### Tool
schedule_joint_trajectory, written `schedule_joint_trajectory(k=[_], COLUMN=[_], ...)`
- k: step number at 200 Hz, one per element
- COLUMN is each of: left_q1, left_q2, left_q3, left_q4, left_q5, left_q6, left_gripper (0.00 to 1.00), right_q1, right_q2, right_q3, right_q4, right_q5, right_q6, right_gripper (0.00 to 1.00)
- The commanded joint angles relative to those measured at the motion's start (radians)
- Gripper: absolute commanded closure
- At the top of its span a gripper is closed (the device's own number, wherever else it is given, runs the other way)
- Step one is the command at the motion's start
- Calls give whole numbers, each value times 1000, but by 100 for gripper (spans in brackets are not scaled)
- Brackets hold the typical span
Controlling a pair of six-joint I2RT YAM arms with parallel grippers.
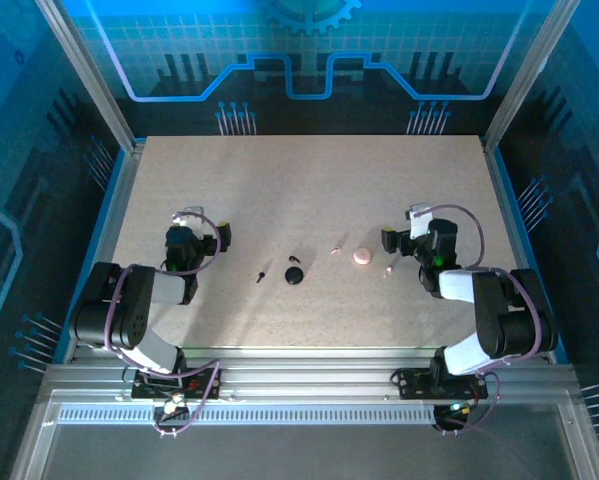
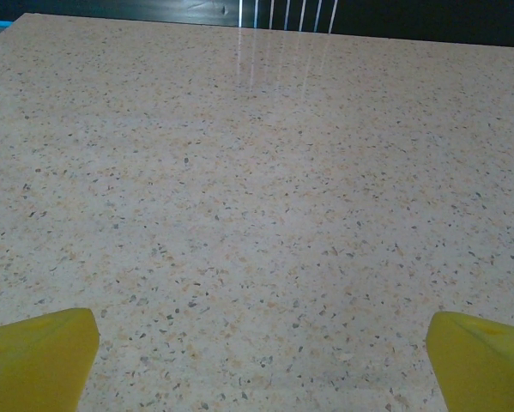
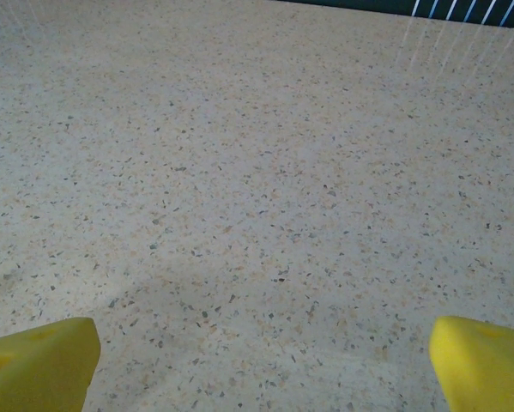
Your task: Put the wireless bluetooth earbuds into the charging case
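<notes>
In the top view a black round charging case (image 1: 294, 274) and a pale pink round case (image 1: 362, 257) lie mid-table. Tiny black earbuds (image 1: 262, 275) (image 1: 294, 259) rest left of and just behind the black case. Pale pink earbuds (image 1: 335, 250) (image 1: 388, 269) lie on either side of the pink case. My left gripper (image 1: 199, 224) sits left of these things and my right gripper (image 1: 407, 228) right of them, both facing the far edge. In the wrist views each gripper (image 2: 261, 365) (image 3: 265, 365) is open, with yellow fingertips (image 2: 33, 360) (image 3: 484, 360) wide apart over bare table.
The speckled beige table (image 1: 309, 180) is bordered by metal frame posts and blue side walls. Its far half holds nothing. The arm bases stand on the rail at the near edge (image 1: 299, 385).
</notes>
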Motion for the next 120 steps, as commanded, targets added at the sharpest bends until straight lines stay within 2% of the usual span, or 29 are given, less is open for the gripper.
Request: schedule_joint_trajectory(k=[1,20,44,68,93,120], left_q1=[-4,-41,-73,-157,-232,-260], left_q2=[-64,-174,-339,-453,-473,-431], left_q3=[-9,-17,66,165,317,439], left_q4=[11,-75,-390,-652,-940,-1159], left_q5=[-20,-86,-66,-119,-142,-124], left_q6=[29,43,-5,-52,-65,-106], left_gripper=[1,1,2,6,7,7], right_q1=[-5,-4,18,81,178,275], right_q2=[-86,-151,-197,-204,-181,-160], right_q3=[81,175,321,477,624,679], right_q4=[-165,-431,-791,-1115,-1414,-1551], right_q5=[8,5,31,106,139,152], right_q6=[24,66,156,229,309,366], right_gripper=[0,0,0,0,0,0])
